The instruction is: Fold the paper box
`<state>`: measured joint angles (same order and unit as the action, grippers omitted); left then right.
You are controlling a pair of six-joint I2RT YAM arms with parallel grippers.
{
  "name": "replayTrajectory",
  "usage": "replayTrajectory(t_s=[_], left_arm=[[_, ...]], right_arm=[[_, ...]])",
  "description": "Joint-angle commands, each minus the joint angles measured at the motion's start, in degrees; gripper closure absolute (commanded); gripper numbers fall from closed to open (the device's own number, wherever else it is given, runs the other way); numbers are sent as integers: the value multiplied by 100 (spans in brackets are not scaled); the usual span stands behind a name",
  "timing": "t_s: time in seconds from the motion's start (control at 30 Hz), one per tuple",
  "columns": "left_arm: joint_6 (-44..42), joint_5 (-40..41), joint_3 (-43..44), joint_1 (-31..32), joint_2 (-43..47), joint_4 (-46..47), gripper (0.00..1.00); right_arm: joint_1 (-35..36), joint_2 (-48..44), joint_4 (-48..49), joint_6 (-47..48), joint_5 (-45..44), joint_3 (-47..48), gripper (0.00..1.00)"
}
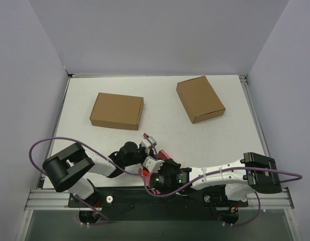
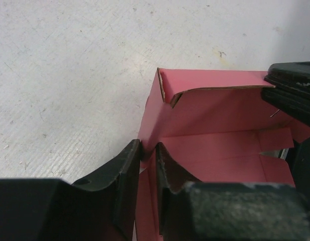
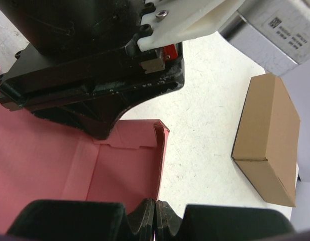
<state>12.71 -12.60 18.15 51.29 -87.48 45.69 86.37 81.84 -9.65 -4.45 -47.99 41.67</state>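
Nearest, the left gripper [image 2: 148, 150] was clamped on one wall of the box [image 2: 220, 135]. The right gripper [image 3: 155, 206] pinched another, at the near edge of the table [image 1: 165, 128]. I reckoned both should hold walls square, creasing corners gently.

White table [image 1: 165, 138], pale walls [image 1: 160, 35], seemingly even light

You can see 1 pink thin-card paper box [image 2: 220, 125], 2 brown cardboard boxes [image 1: 117, 111] [image 1: 200, 99], 2 black robot grippers [image 2: 148, 150] [image 3: 155, 208] and 1 white table [image 1: 165, 135].
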Motion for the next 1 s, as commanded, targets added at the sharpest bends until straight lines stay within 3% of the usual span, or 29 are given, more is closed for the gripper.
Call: replayTrajectory(t_s=[0.0,0.07,0.33,0.43,0.97], left_arm=[[-14,3,206,-5,-85,502,75],[3,3,197,4,-94,537,80],[74,-23,206,74,-155,695,80],[144,73,189,92,-129,835,73],[118,162,145,110,-14,1126,67]], right_arm=[[64,-186,-46,-82,-70,-54,100],[64,-186,-46,-91,-97,-54,100],[64,-178,33,-117,-88,-54,100],[64,-151,51,-161,-35,-36,100],[64,-133,60,-135,44,-27,100]])
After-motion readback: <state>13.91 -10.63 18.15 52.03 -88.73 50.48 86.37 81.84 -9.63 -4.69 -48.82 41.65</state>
